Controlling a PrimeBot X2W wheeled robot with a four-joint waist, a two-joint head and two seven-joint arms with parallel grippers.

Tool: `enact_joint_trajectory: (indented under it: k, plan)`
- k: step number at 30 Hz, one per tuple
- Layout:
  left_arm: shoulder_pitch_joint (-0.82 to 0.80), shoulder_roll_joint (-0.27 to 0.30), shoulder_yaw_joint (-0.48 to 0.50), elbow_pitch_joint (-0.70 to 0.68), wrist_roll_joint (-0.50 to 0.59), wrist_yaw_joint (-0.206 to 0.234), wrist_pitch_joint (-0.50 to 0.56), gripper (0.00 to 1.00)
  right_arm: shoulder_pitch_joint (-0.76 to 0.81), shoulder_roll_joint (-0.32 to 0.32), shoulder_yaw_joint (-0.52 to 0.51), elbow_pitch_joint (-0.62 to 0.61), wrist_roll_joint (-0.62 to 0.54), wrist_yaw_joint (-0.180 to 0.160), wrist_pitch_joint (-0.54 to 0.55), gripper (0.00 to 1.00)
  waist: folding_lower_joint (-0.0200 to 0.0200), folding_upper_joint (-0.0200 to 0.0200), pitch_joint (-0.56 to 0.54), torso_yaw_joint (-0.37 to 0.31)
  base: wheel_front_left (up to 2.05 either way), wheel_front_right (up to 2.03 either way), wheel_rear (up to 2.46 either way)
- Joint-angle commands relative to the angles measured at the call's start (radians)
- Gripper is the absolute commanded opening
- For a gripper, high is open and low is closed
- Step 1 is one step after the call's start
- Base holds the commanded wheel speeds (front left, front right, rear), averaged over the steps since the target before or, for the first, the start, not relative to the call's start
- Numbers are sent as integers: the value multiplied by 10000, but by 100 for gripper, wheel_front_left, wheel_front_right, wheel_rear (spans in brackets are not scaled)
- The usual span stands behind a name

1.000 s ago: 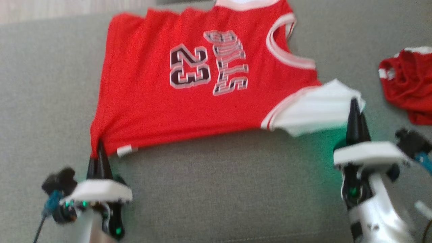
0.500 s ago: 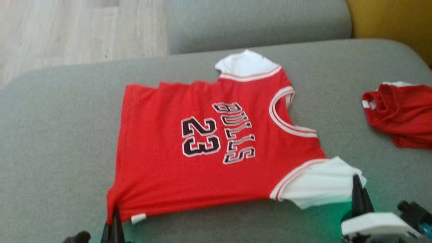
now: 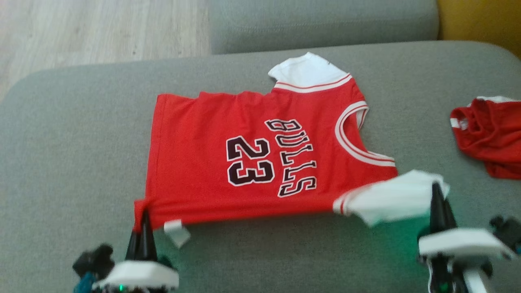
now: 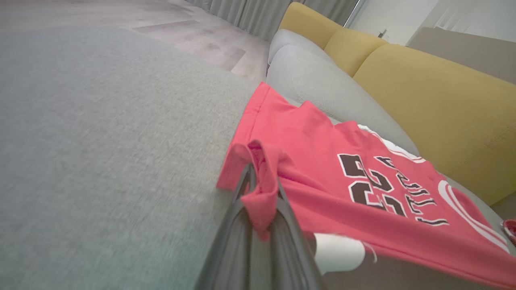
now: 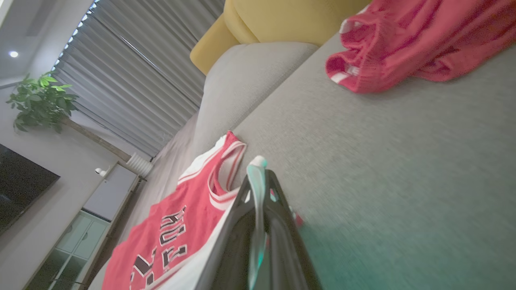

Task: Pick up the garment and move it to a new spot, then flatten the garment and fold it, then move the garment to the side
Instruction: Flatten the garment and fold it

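The garment (image 3: pixel 211 162) is a red jersey with white sleeves, printed BULLS 23, spread on the grey sofa seat (image 3: pixel 65 162). My left gripper (image 3: pixel 143 212) is shut on the near hem corner, where the red cloth bunches between the fingers (image 4: pixel 258 201). My right gripper (image 3: pixel 437 191) is shut on the white sleeve (image 3: pixel 390 199), whose edge runs between the dark fingers (image 5: pixel 258 189). The near edge of the jersey is lifted a little off the seat between the two grippers. A white label (image 3: pixel 176 230) hangs below the hem.
A second red garment (image 3: pixel 488 134) lies crumpled on the seat to the right. A grey cushion (image 3: pixel 321 20) and a yellow cushion (image 3: pixel 480 20) stand behind. Wooden floor (image 3: pixel 81 32) lies beyond the seat's far left edge.
The head camera tilted up, so the picture shifted down. Both grippers keep their hold, and the jersey's near edge and white sleeve now hang slightly raised; the label dangles.
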Motion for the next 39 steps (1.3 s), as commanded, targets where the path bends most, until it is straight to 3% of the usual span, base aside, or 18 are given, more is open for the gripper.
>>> enact_joint_trajectory:
  k: [1, 10, 21, 22, 23, 24, 28, 31, 39]
  plan:
    - [-532, 230, 315, -206, -82, 91, -97, 0, -635, -117, 159, -272, 107, 19, -47, 0, -1, -1, 157, 46, 0, 0, 0]
    - [-1874, 229, -180, 501, -208, 229, -97, 0, -2219, -112, 554, 709, 500, 19, -240, 0, -1, -1, 878, 165, 0, 0, 0]
    - [-3390, 229, -370, 978, -110, 703, -97, 0, -4076, -111, 932, 2055, 442, 19, -585, 0, -1, -1, 1644, 120, 0, 0, 0]
    - [-3500, 229, -349, 1044, -111, 744, -97, 30, -4254, -111, 977, 2202, 460, 19, -616, 13, -1, -1, 1708, 113, 0, 0, 0]
    - [-3585, 229, -342, 1103, -173, 806, -97, 82, -4431, -111, 1043, 2344, 500, 19, -647, 62, -1, -1, 1742, 113, 0, 0, 0]
    - [-3645, 229, -345, 1136, -283, 878, -97, 100, -4598, -111, 1099, 2468, 569, 19, -701, 100, -1, -1, 1761, 115, 0, 0, 0]
    - [-3716, 229, -39, 508, -202, 1114, -97, 100, -5023, -111, 1280, 2393, 827, 19, -1084, 100, -1, -1, 1787, 144, 0, 0, 0]
    - [-3263, 229, 303, -389, 463, 1154, -97, 100, -4785, -111, 1272, 2072, 762, 19, -1229, 100, -1, -1, 1733, 164, 0, 0, 0]
    - [-2032, 229, 162, -181, 1534, 1196, -97, 100, -3412, -191, 491, 1459, -1749, 19, -1272, 100, -1, -1, 1507, 162, 0, 0, 0]
